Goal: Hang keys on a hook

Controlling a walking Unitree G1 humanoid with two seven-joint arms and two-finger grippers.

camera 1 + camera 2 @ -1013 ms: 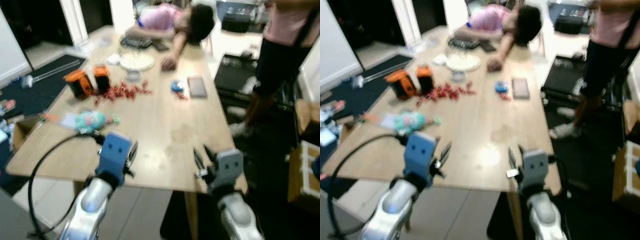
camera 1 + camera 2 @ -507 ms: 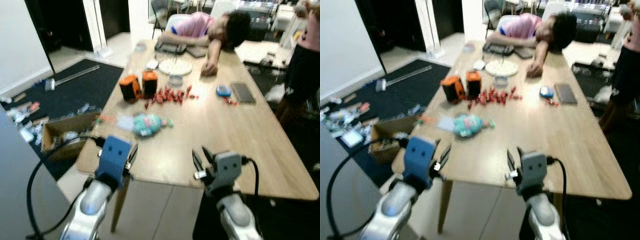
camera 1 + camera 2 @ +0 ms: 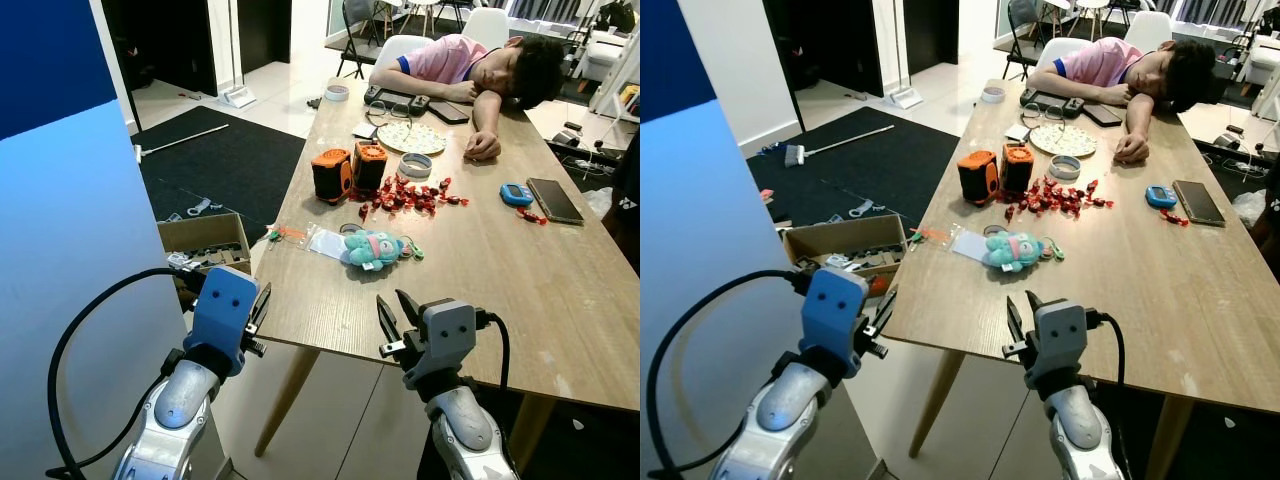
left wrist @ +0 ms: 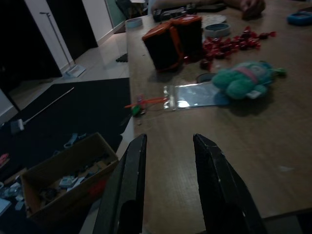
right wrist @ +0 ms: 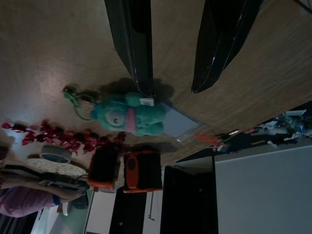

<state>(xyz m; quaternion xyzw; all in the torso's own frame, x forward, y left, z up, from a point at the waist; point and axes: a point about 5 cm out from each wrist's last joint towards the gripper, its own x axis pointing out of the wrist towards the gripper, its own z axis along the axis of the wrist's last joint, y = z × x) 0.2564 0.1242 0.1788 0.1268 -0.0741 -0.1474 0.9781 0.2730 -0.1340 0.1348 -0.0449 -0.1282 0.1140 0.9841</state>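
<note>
Along the near edge of a long wooden table, both grippers hung low in front of the robot, holding nothing. The left gripper sat just off the table's near left corner, its two black fingers parted with a clear gap between them. The right gripper hovered at the near edge further right, its fingers likewise spread apart and empty.

Ahead of the right gripper lay a teal plush toy with a green cord looped at one end, resting partly on a clear plastic sleeve. No keys could be picked out with certainty; a small orange and green item lay at the table's left edge beside the sleeve, too small to identify. Beyond the plush stood two orange and black boxes side by side, with a scatter of red wrapped sweets just to their right. Farther back were a tape roll and a round patterned plate. A person slumped over the far end, head on the table. A blue gadget and a dark phone lay near the right edge. On the floor to the left sat an open cardboard box at the edge of a dark rug.
</note>
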